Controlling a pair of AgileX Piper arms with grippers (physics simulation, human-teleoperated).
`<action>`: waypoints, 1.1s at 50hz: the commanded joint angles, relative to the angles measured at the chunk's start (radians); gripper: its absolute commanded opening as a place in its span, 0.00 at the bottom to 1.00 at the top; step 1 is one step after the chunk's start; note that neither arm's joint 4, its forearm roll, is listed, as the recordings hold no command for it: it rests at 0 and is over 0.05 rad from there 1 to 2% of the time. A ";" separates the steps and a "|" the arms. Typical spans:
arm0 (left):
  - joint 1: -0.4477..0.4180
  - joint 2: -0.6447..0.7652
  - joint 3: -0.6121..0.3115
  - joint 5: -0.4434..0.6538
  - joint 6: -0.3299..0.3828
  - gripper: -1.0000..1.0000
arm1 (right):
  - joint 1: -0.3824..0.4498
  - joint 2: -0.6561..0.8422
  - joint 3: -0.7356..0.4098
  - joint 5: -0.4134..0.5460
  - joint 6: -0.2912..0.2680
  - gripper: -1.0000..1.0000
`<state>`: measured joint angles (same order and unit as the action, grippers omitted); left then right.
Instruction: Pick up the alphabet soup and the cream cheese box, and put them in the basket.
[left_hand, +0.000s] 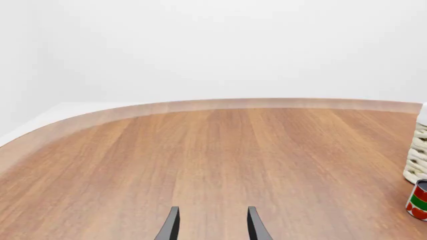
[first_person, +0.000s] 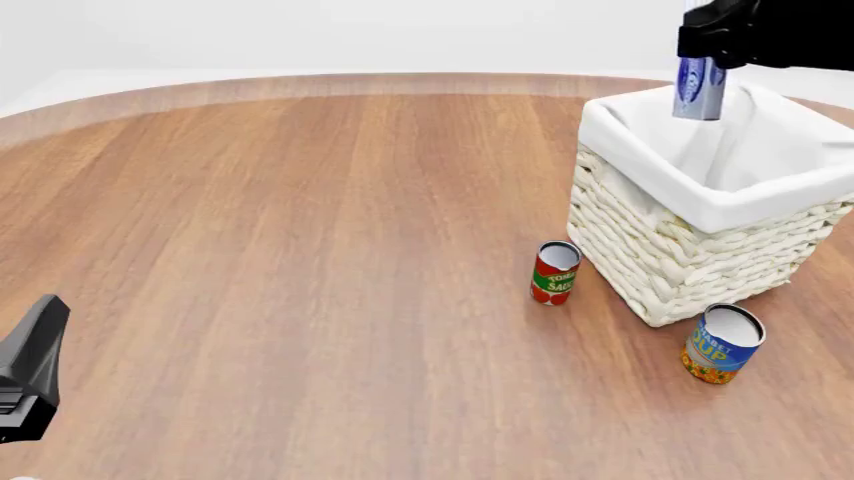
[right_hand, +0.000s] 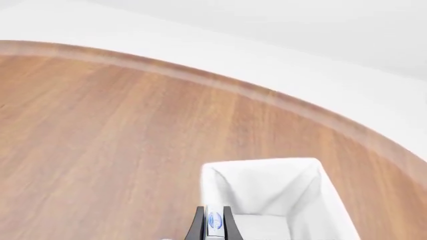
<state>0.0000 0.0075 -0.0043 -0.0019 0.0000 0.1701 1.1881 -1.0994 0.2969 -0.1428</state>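
Note:
The cream wicker basket (first_person: 681, 255) with a white liner stands at the right of the table. My right gripper (first_person: 703, 62) is shut on the blue and white cream cheese box (first_person: 699, 88) and holds it upright above the basket's open top. In the right wrist view the box (right_hand: 214, 221) sits between the fingers over the liner (right_hand: 267, 187). The alphabet soup can (first_person: 722, 345) stands upright on the table just in front of the basket. My left gripper (left_hand: 212, 225) is open and empty, low over bare table at the near left.
A smaller red-and-green can (first_person: 555, 272) stands upright next to the basket's left front corner; it also shows in the left wrist view (left_hand: 418, 200) beside the basket's wall (left_hand: 417, 160). The table's curved far edge (first_person: 334, 85) runs behind.

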 joint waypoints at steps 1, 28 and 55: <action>0.000 0.000 0.000 0.000 0.000 1.00 | -0.034 0.036 -0.027 0.006 0.019 0.00; 0.000 0.000 0.000 0.000 0.000 1.00 | -0.097 0.072 -0.011 0.020 -0.008 0.00; 0.000 0.000 0.000 0.000 0.000 1.00 | -0.137 0.192 0.009 -0.059 0.000 0.00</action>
<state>0.0000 0.0075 -0.0043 -0.0019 0.0000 0.0477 1.3415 -1.0905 0.2616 -0.1512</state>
